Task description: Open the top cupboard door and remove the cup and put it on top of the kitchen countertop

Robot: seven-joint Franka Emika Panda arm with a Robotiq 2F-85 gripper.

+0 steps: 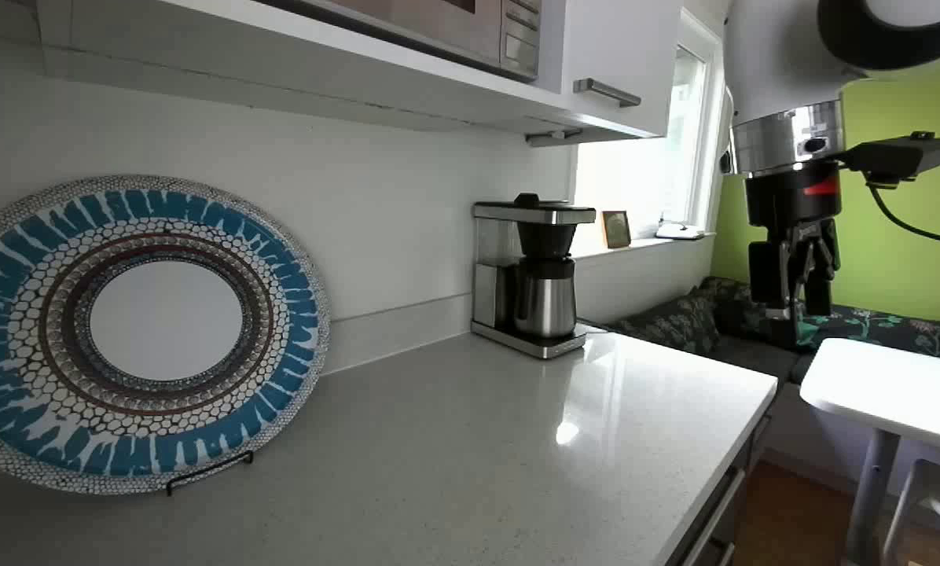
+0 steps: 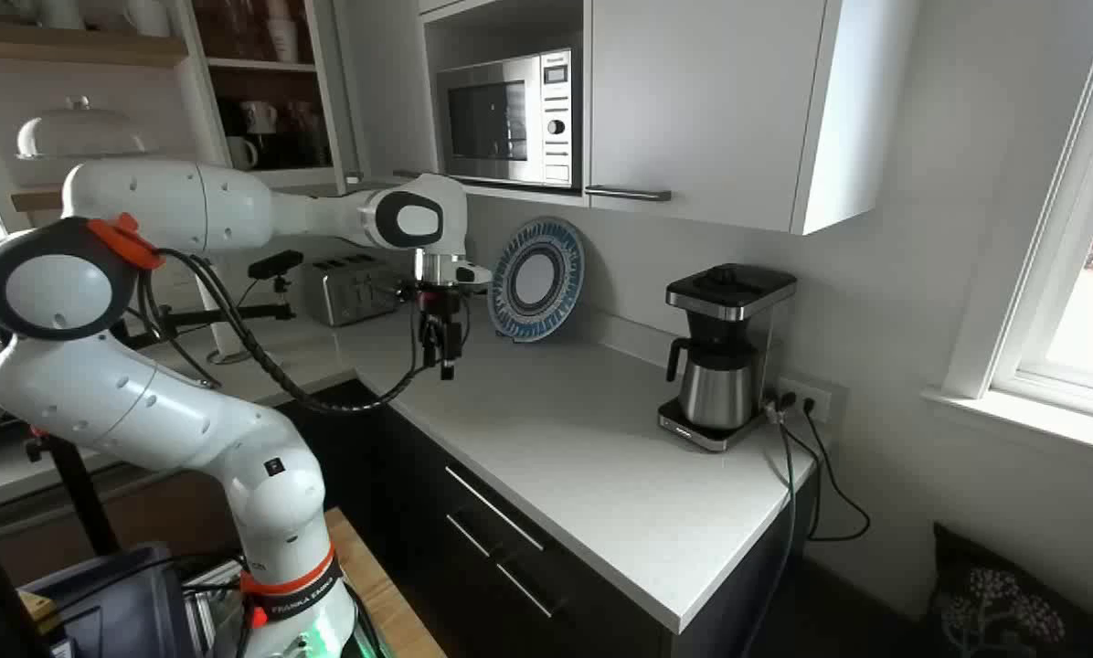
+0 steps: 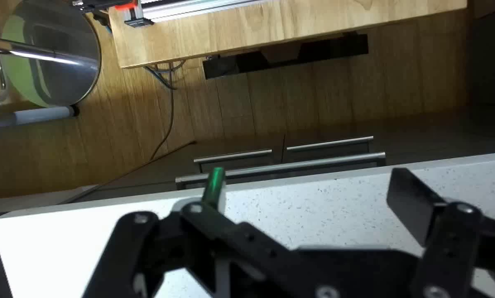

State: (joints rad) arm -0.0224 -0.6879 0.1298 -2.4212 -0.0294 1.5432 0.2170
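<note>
I see the gripper [image 2: 440, 359], jaws wide apart, holding nothing. In an exterior view, the white cupboard door [image 2: 706, 105] is shut, between one and two o'clock from it; the countertop [image 2: 592, 439] spreads at four o'clock.

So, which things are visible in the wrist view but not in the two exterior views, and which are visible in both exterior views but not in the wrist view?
Only the wrist view shows the round shiny metal foot on the floor.

Only the exterior views show the white cupboard door, the microwave, the coffee maker and the round blue-patterned disc.

All share the kitchen countertop, drawer handles below its edge, and the gripper, whose jaws stand apart.
</note>
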